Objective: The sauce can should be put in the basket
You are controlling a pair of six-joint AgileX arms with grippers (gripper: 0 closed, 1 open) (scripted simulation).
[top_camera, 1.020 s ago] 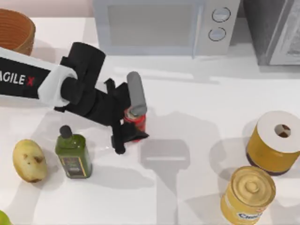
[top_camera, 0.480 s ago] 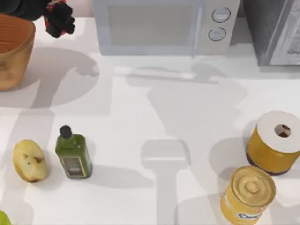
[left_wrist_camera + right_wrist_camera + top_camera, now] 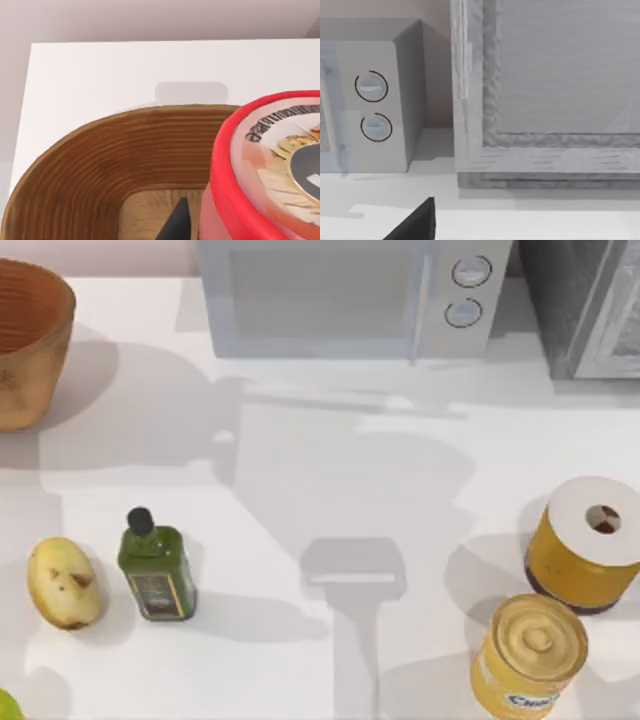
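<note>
The sauce can [image 3: 260,170], red with a printed red-rimmed top, is close up in the left wrist view. My left gripper [image 3: 235,232] is shut on it, and one black fingertip [image 3: 177,225] shows beside the can. The can hangs over the open mouth of the basket [image 3: 100,165], whose ribbed brown inside lies right below. In the top view the basket [image 3: 25,380] stands at the table's back left corner. My right gripper [image 3: 417,225] shows as a dark edge, parked facing the microwave [image 3: 370,105].
A potato [image 3: 63,582] and a green oil bottle [image 3: 155,565] sit at the front left. Two large yellow cans [image 3: 585,540] [image 3: 528,655] stand at the front right. The microwave [image 3: 350,295] and a grey cabinet [image 3: 590,300] line the back edge.
My left arm lifted the sauce can from the table's middle, carried it to the back left and left the top view. The can now hangs over the basket.
</note>
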